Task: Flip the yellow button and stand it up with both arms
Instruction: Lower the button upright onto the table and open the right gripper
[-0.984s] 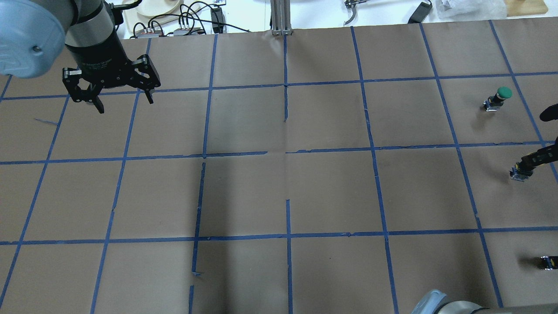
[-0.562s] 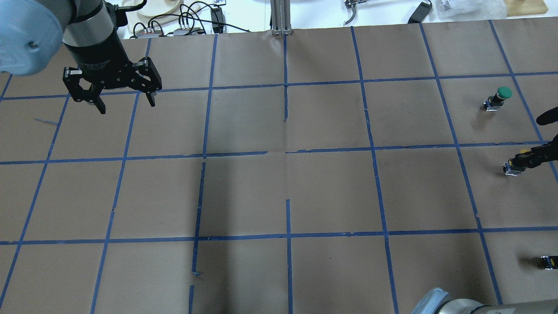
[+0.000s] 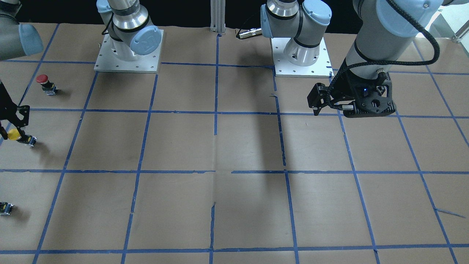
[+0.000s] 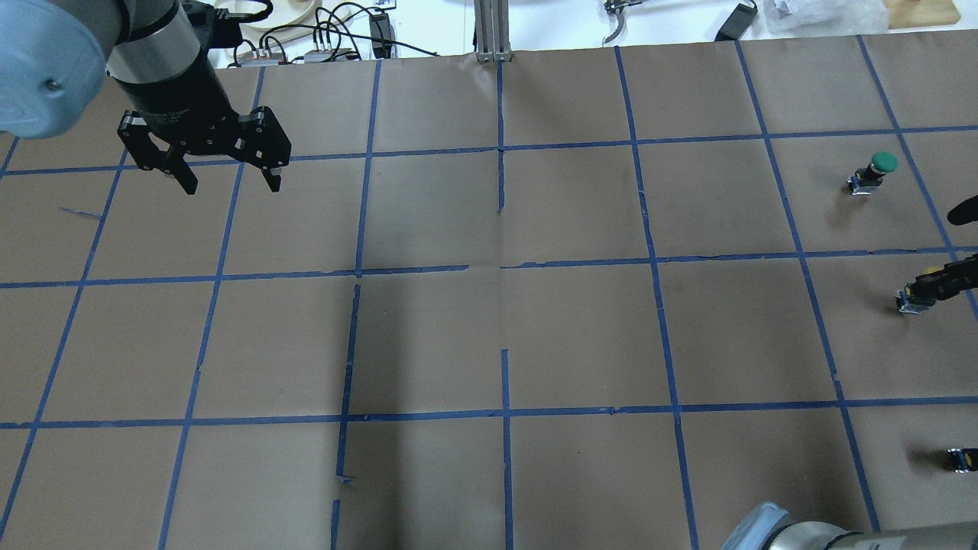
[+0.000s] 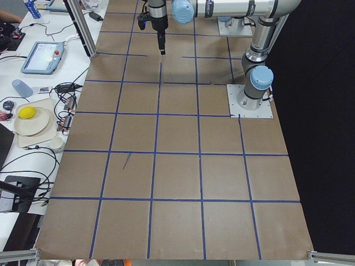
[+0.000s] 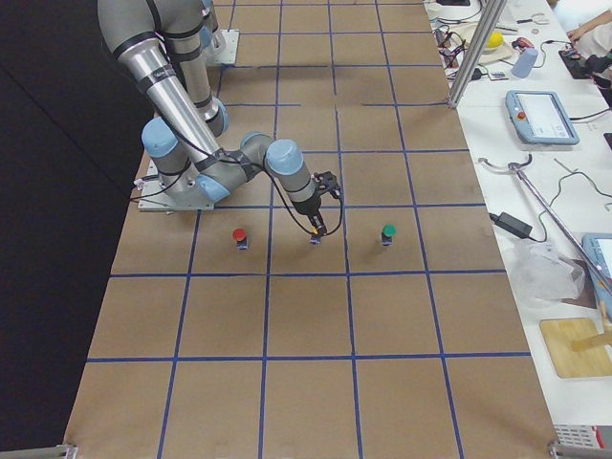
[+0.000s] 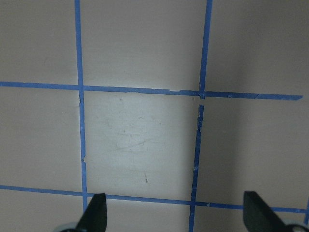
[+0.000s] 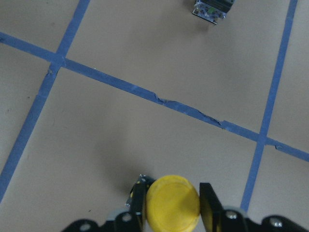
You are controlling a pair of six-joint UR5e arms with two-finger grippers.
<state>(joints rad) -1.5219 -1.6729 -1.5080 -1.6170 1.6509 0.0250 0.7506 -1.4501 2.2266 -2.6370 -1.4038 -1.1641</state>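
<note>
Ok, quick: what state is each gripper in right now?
Left gripper: open, holding nothing.
Right gripper: jaws shut on the yellow button.

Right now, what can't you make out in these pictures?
Yellow button base: right wrist view, mostly hidden by its cap and the right claw.
Right claw's body: overhead view, cut off by the right edge.
Small black part: overhead view, clipped by the edge, too tiny.
</note>
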